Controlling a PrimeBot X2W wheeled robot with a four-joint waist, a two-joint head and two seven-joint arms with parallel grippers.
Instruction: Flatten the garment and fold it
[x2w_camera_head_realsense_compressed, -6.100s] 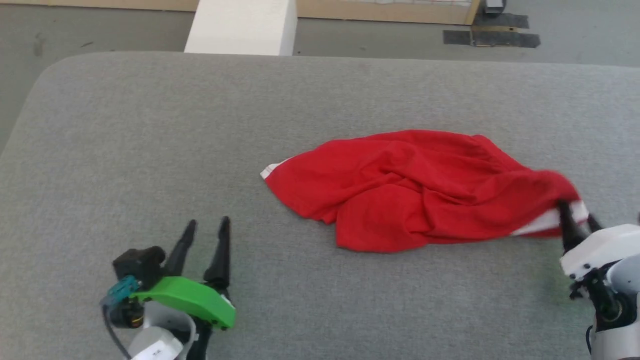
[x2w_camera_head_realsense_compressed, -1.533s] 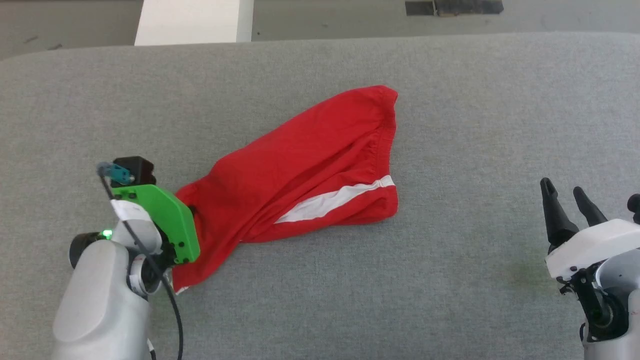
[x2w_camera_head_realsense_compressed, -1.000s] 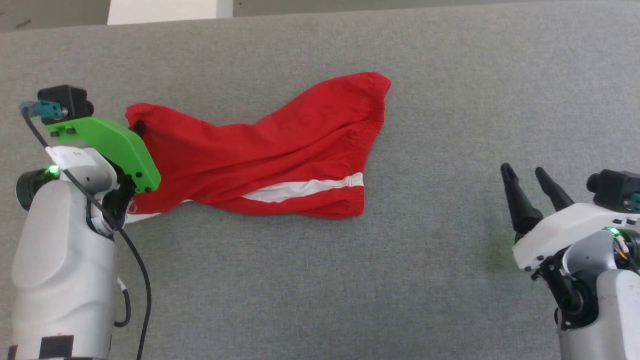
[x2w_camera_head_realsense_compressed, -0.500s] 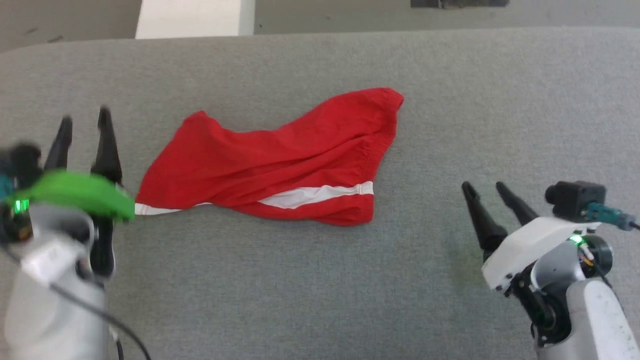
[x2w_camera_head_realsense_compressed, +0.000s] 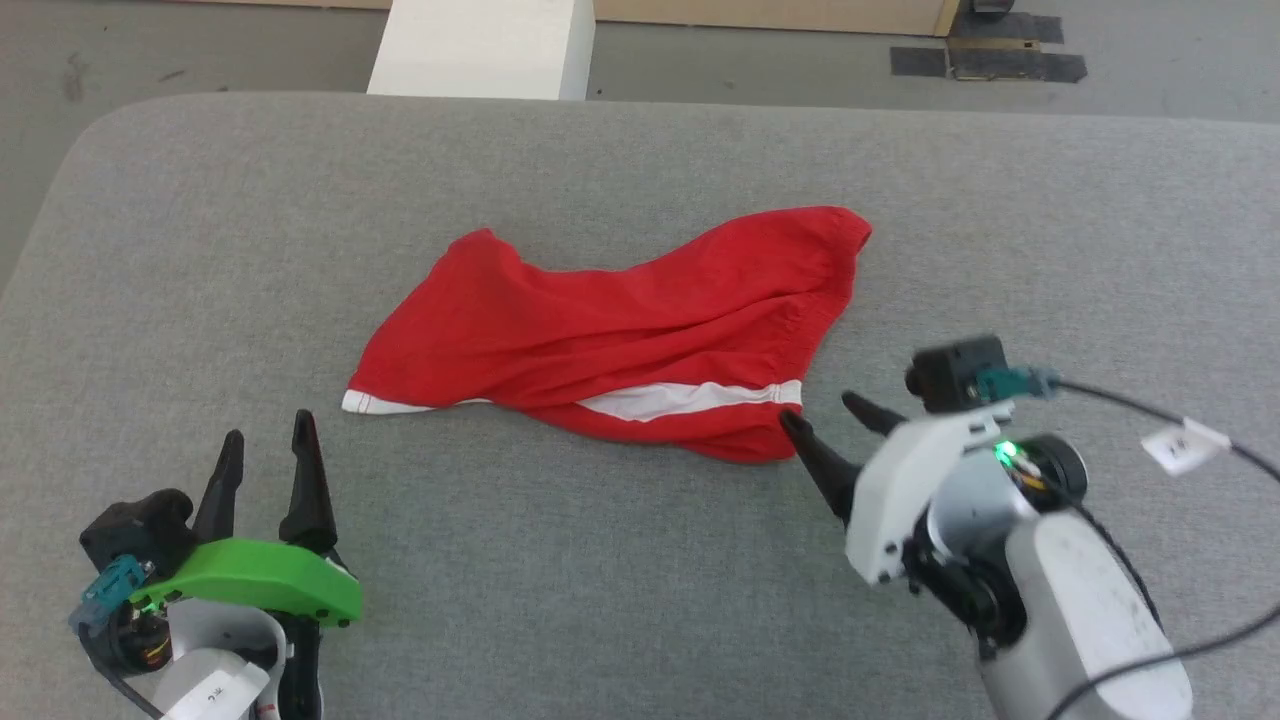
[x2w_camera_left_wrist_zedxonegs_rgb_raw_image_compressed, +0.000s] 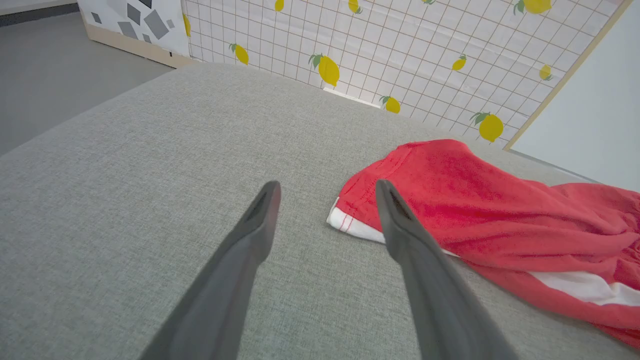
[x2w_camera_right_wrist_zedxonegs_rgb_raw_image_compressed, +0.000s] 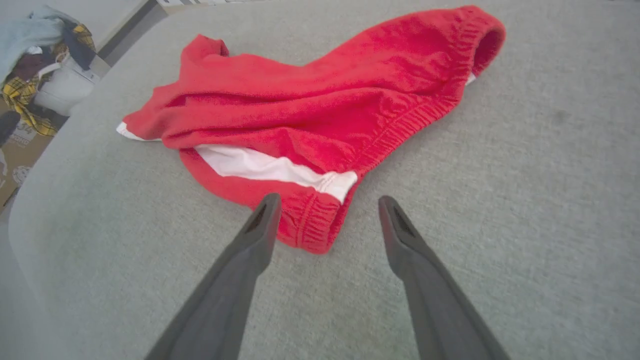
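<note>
The garment (x2w_camera_head_realsense_compressed: 620, 330) is a red pair of shorts with a white side band, lying rumpled and stretched crosswise on the grey padded table (x2w_camera_head_realsense_compressed: 640, 580). Its elastic waist points to the right, its white-edged hem to the left. My left gripper (x2w_camera_head_realsense_compressed: 268, 442) stands open near the front left, a short way in front of the hem (x2w_camera_left_wrist_zedxonegs_rgb_raw_image_compressed: 350, 225), holding nothing. My right gripper (x2w_camera_head_realsense_compressed: 835, 415) is open too, its fingertips just short of the garment's lower right corner (x2w_camera_right_wrist_zedxonegs_rgb_raw_image_compressed: 315, 230). Nothing sits between its fingers (x2w_camera_right_wrist_zedxonegs_rgb_raw_image_compressed: 255, 235).
A white block (x2w_camera_head_realsense_compressed: 480, 45) stands beyond the table's far edge, with dark tape patches (x2w_camera_head_realsense_compressed: 985, 62) on the floor. A lemon-patterned panel (x2w_camera_left_wrist_zedxonegs_rgb_raw_image_compressed: 400, 55) rises behind the table. A pile of other clothes (x2w_camera_right_wrist_zedxonegs_rgb_raw_image_compressed: 35, 55) lies off the table's side.
My left gripper let go of the garment's hem, opened and drew back toward the front. My right gripper has moved in to the garment's lower right corner. The camera shifted as well.
</note>
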